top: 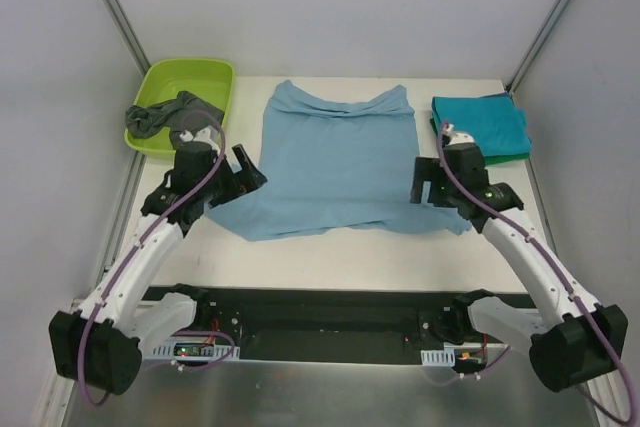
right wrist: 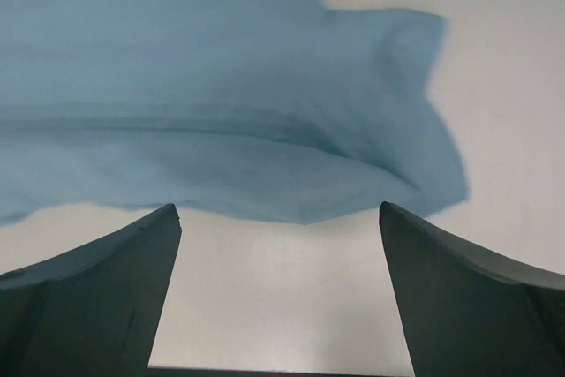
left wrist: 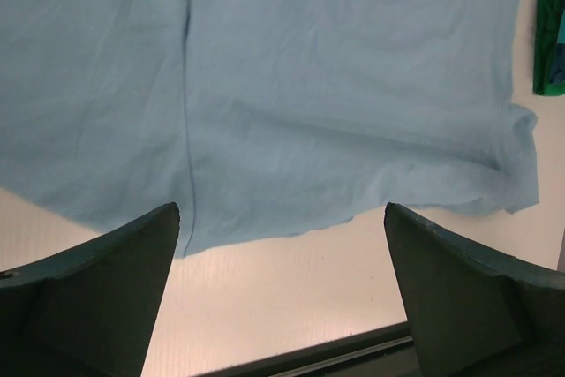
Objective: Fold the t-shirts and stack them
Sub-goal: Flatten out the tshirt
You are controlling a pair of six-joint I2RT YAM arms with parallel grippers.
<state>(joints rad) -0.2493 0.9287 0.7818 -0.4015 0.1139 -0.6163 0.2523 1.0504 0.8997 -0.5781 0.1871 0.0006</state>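
A light blue t-shirt (top: pixel 335 162) lies spread flat on the white table, plain side up, its hem at the far side and its sleeves toward me. A folded teal shirt on a green one (top: pixel 482 125) sits at the far right. A dark grey shirt (top: pixel 170 117) hangs over the tub's rim. My left gripper (top: pixel 240 175) is open and empty above the shirt's left sleeve (left wrist: pixel 88 112). My right gripper (top: pixel 420 185) is open and empty above the right sleeve (right wrist: pixel 388 130). Both wrist views show blue cloth beyond the open fingers.
A lime-green plastic tub (top: pixel 185 97) stands at the far left corner. A black rail (top: pixel 320 312) runs along the near table edge. Grey walls close in both sides. A green shirt edge shows in the left wrist view (left wrist: pixel 552 33).
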